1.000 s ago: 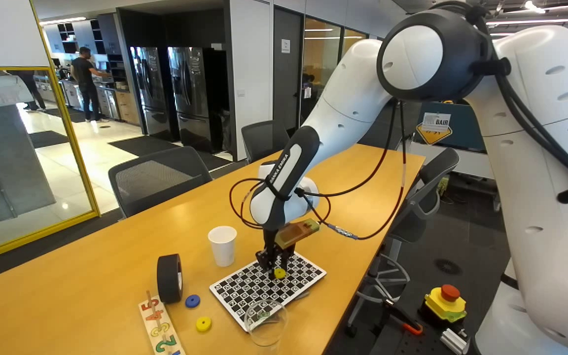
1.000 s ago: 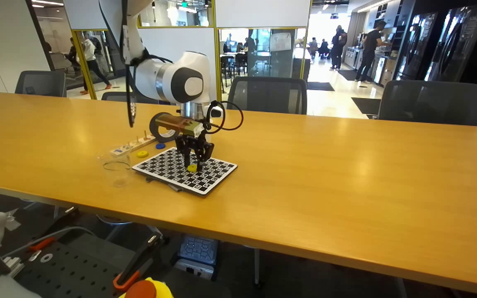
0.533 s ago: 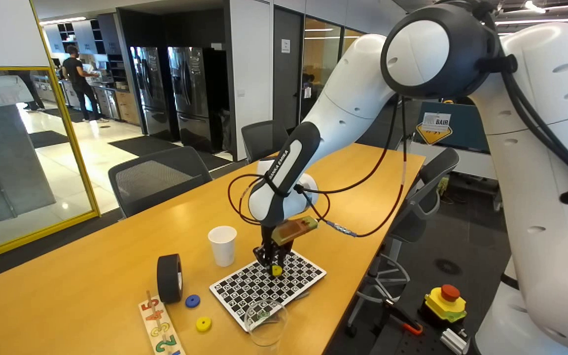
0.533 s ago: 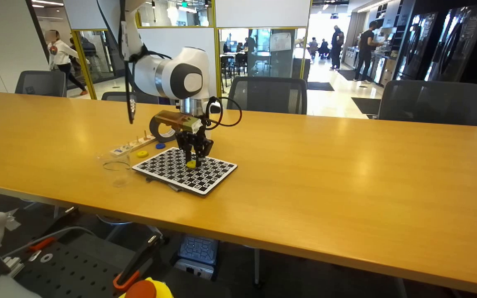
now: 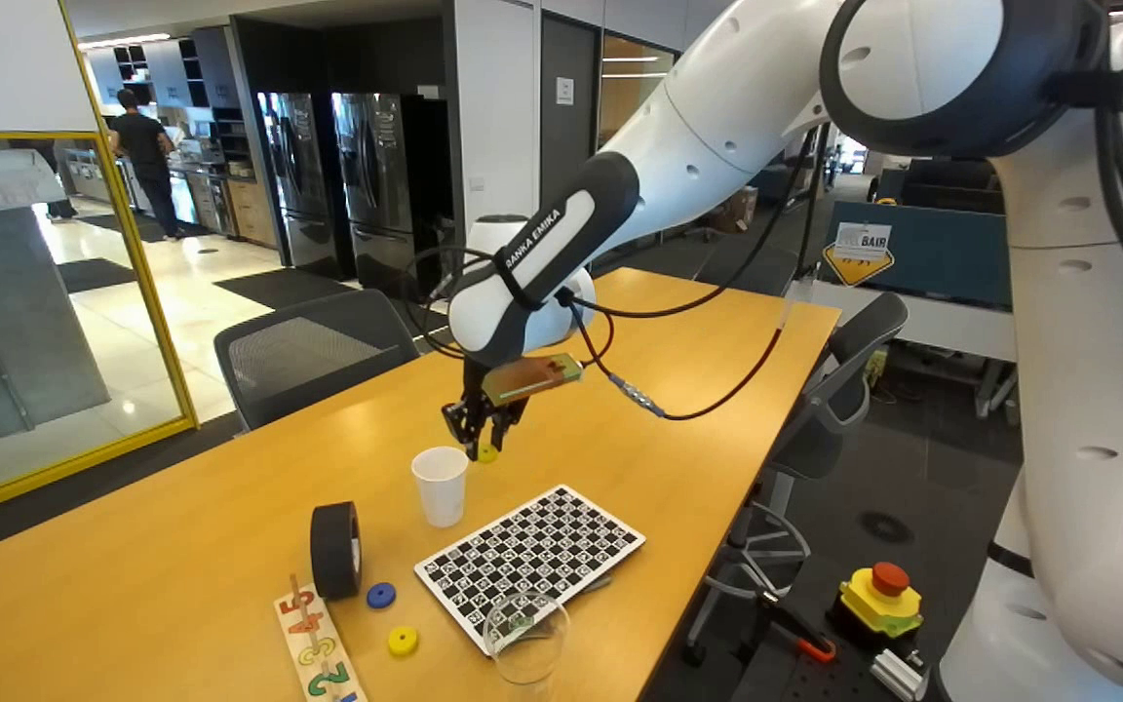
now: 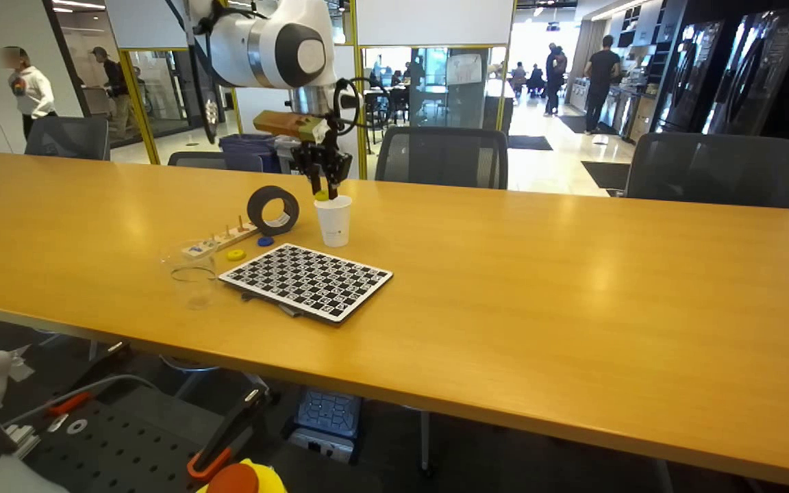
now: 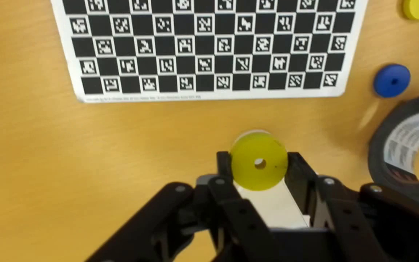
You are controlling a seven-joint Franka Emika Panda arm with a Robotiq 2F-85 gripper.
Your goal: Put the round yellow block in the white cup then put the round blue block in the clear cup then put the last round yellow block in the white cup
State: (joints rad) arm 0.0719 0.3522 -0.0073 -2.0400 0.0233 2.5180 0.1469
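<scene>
Yellow first, apparently: gripping one round yellow block (image 7: pixel 247 165) between fingers (image 7: pixel 224 164), hovering near the white cup (image 5: pixel 441 492) (finishing no placement yet); leaving the blue block (image 7: pixel 384 82) and last yellow block (image 5: pixel 402 643) for later.

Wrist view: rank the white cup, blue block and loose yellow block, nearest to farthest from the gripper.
1. White cup: partly hidden behind the gripper and held yellow block.
2. Blue block: upper right, just right of the checkered board.
3. Loose yellow block: top right corner, cut off.
</scene>
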